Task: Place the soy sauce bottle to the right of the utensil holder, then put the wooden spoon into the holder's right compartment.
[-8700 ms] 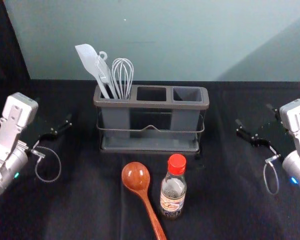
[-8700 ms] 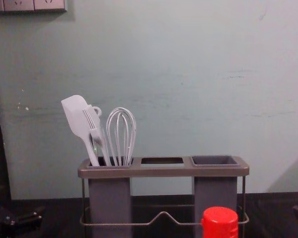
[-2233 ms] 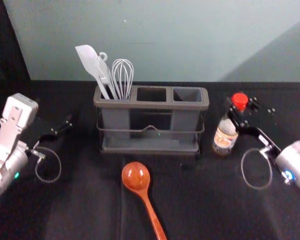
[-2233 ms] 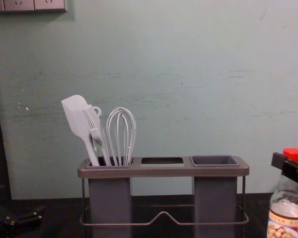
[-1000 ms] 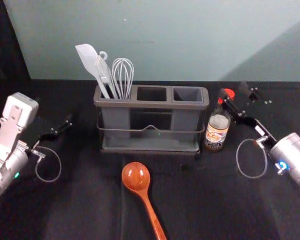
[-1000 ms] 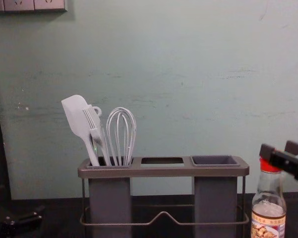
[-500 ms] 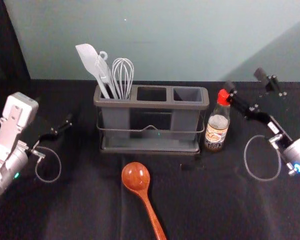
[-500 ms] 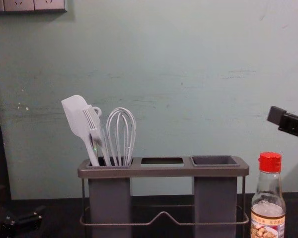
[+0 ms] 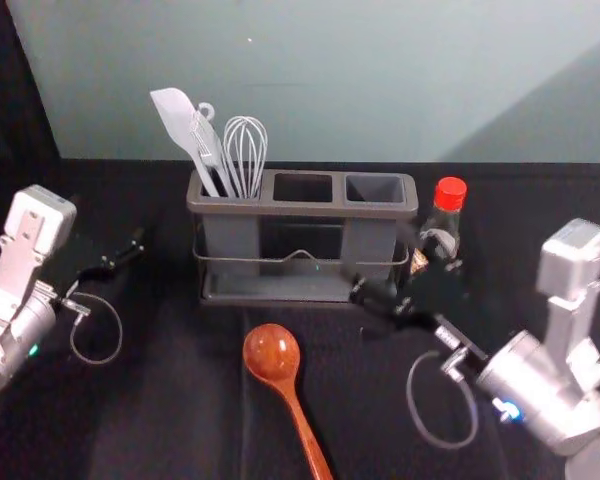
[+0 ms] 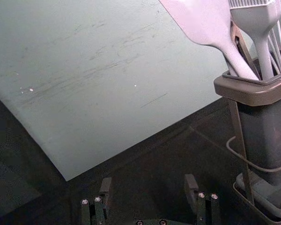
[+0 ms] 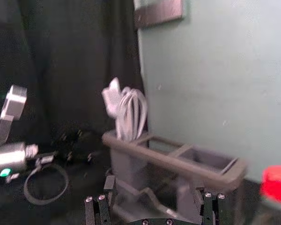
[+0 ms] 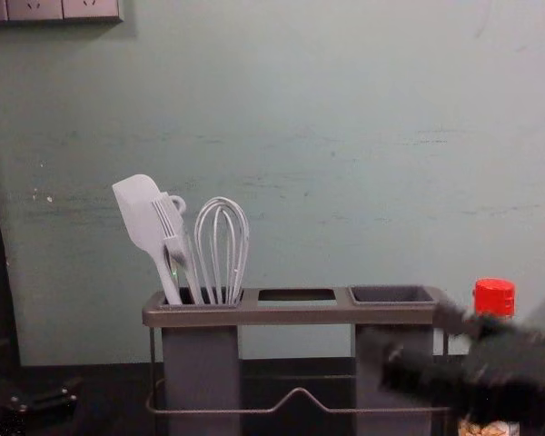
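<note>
- Black and spread apart, the right gripper (image 11: 153, 183) holds nothing; in the head view it is between the camera and the lower part of the soy sauce bottle (image 9: 449, 194), though the blur leaves its exact gap from the glass uncertain
- The bottle stands upright just to the right of the utensil holder (image 9: 302, 287), so the first placement looks done
- The wooden spoon (image 9: 271, 352) lies on the dark cloth (image 9: 160, 400) in front of the holder, bowl towards it, handle towards the robot; fetching it seems the step in hand
- Next calls for bringing the open claw down over the spoon, closing firmly, then lifting and tipping it upright above the vacant right compartment (image 9: 375, 189), clear of the bottle's cap
- The left gripper (image 10: 148, 183) is parked to the holder's left, open and empty
</note>
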Tool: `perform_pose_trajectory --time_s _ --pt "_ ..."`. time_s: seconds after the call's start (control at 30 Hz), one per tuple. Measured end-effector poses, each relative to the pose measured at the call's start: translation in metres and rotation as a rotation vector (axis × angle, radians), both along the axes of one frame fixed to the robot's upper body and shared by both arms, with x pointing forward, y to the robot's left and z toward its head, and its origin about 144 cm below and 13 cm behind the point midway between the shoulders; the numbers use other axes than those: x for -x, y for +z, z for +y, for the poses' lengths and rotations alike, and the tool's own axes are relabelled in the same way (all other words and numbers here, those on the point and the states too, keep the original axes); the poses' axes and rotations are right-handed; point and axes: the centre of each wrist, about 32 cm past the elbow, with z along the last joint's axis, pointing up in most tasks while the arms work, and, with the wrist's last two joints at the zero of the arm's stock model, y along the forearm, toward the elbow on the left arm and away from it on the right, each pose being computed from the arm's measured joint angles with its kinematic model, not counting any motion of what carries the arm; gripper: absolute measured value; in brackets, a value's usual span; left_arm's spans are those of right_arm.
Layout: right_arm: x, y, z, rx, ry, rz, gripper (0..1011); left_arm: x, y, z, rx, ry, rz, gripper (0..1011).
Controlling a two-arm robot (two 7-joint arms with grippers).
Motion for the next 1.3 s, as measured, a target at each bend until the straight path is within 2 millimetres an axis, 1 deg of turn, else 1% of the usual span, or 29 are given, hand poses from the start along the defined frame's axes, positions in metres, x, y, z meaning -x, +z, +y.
perform_pose_trajectory --time_s 0.2,0.47,0.57,1.3 --pt "0.002 -0.019 0.018 0.055 0.038 0.069 1002 0.0 0.0 0.0 0.0 0.0 0.0 1000" --pt "0.003 -0.038 0.033 0.1 0.06 0.122 1003 0.0 0.0 0.0 0.0 0.0 0.0 1000" --pt "0.004 -0.04 0.035 0.106 0.065 0.128 1002 0.0 0.0 0.0 0.0 0.0 0.0 1000" --pt "0.003 -0.039 0.035 0.117 0.054 0.127 1003 0.0 0.0 0.0 0.0 0.0 0.0 1000"
